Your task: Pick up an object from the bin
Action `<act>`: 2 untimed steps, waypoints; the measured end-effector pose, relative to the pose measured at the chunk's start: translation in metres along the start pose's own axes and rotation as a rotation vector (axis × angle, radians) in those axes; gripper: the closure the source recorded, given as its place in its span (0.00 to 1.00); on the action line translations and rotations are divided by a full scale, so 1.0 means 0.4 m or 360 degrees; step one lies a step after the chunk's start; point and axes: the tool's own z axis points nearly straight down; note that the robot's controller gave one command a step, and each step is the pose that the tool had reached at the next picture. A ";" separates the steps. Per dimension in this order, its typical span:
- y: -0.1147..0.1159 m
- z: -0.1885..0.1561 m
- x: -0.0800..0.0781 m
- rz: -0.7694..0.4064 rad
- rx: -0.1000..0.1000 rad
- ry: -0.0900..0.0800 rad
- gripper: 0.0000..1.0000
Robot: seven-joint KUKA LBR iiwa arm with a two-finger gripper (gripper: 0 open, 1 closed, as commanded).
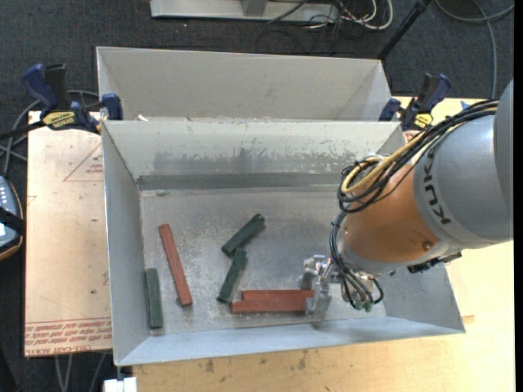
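Hanging low, the end effector (pixel 319 298) sits beside the front red bar (pixel 270 301).

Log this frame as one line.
gripper: low at right end of red bar by front wall | nearest other: dark green bar | red bar: on floor
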 end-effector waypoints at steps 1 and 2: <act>0.016 -0.384 -0.033 -0.0214 0.0002 -0.0011 1.00; 0.016 -0.373 -0.029 -0.0214 0.0002 0.0002 0.00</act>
